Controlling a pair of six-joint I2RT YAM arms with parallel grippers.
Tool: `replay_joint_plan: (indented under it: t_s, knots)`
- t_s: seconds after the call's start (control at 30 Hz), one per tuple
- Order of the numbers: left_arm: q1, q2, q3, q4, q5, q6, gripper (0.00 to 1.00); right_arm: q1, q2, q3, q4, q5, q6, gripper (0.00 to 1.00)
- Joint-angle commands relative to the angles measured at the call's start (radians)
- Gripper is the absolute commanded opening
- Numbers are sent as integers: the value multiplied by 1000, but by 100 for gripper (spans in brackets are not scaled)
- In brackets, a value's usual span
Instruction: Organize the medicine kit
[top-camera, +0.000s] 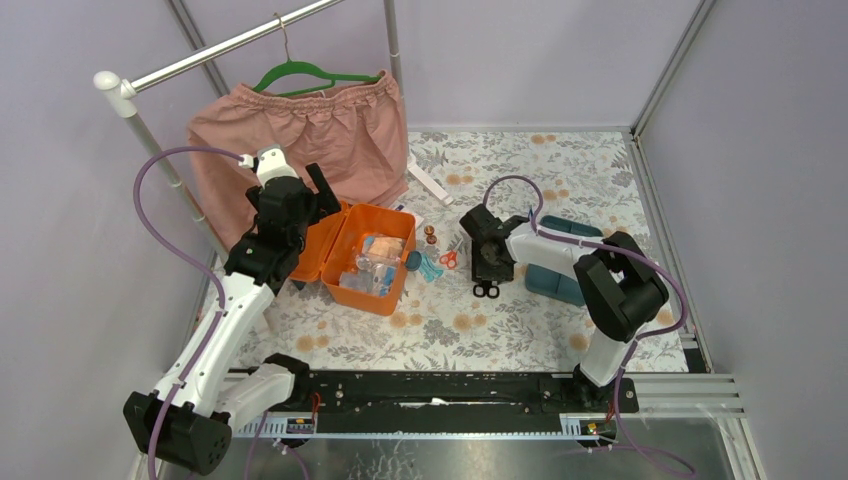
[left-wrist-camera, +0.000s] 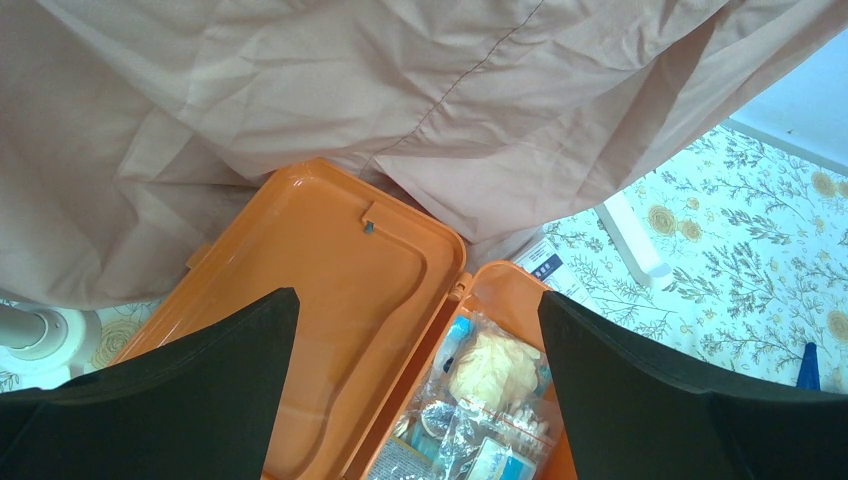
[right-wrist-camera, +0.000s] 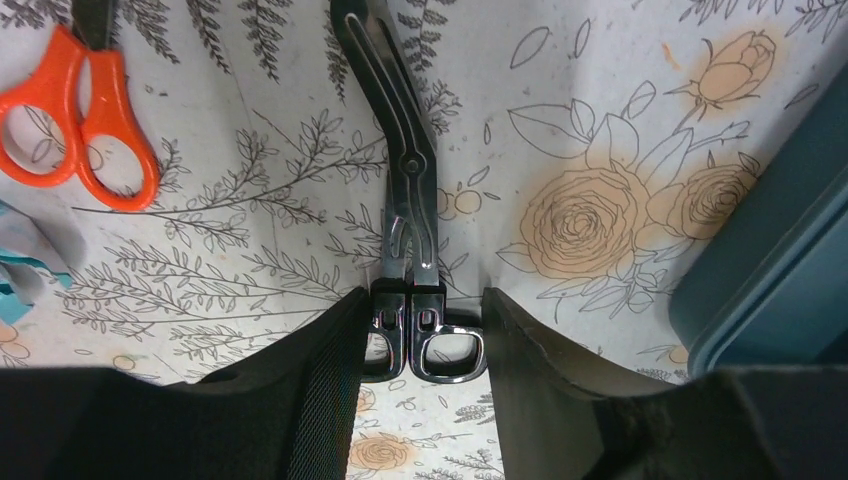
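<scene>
The medicine kit, a rectangular orange plastic box (top-camera: 385, 262), sits open on the floral-printed table cover (top-camera: 470, 330), left of centre. Its hinged lid (top-camera: 320, 248) is laid back on the left side, with the inner face up. The box's well is crowded with clear packets (left-wrist-camera: 487, 395) of pale and blue supplies. Its companion, a dark teal plastic tray (top-camera: 553, 284), lies well apart on the right side of the table, partly hidden under the right arm. The left gripper (top-camera: 322, 198) hangs above the lid with its jaws spread wide and nothing between them. From its wrist camera, the two dark fingers (left-wrist-camera: 230, 370) frame the lid and the near corner of the box. Just behind it a dusty-pink garment (top-camera: 320, 140) droops from a green hanger (top-camera: 312, 74) on a metal rail (top-camera: 240, 42), and its hem reaches the back edge of the lid. The right gripper (top-camera: 487, 266) is low over the table between box and tray. Its jaws are partway apart and straddle the ringed handles of a pair of black metal shears (right-wrist-camera: 408, 170) that lie flat on the cover. The fingers (right-wrist-camera: 330, 360) sit close on either side of the rings, but I cannot tell whether they are pressing on them. A pair of orange-handled scissors (right-wrist-camera: 78, 130) lies just to the left of the shears, and the edge of the tray shows to the right.
</scene>
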Motion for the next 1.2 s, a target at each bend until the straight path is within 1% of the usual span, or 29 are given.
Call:
replay_joint_plan:
  t_s: [0.0, 0.07, 0.23, 0.33, 0.4, 0.57, 0.7, 0.8, 0.9, 1.17]
  knots:
    - [-5, -10, -12, 36, -5, 0, 99, 9, -17, -46, -67, 12, -21, 53]
    - [-5, -8, -12, 36, -3, -1, 99, 8, -8, -47, -65, 10, -23, 48]
    - [-5, -9, -12, 36, -4, -1, 99, 7, -6, -42, -60, 2, -26, 33]
    - [-5, -10, -12, 36, -4, -1, 99, 8, -7, -39, -59, 12, -27, 26]
    - [-4, -10, -12, 36, -6, -1, 99, 7, -20, -38, -56, 28, -27, 24]
    - [-5, -10, -12, 35, -6, -1, 99, -1, -97, -9, -61, 52, -25, 22]
    - [-7, -10, -12, 35, -6, -1, 99, -45, -180, 8, -54, 16, -27, 22]
    - [-7, -10, -12, 35, -6, -1, 99, -92, -227, 19, -59, 2, -39, 22]
    - [-7, -10, -12, 36, -5, -1, 99, -149, -261, 19, -78, 20, -63, 22]
    - [-7, -10, -12, 36, -5, -1, 99, -344, -311, -63, -74, 34, -145, 22]
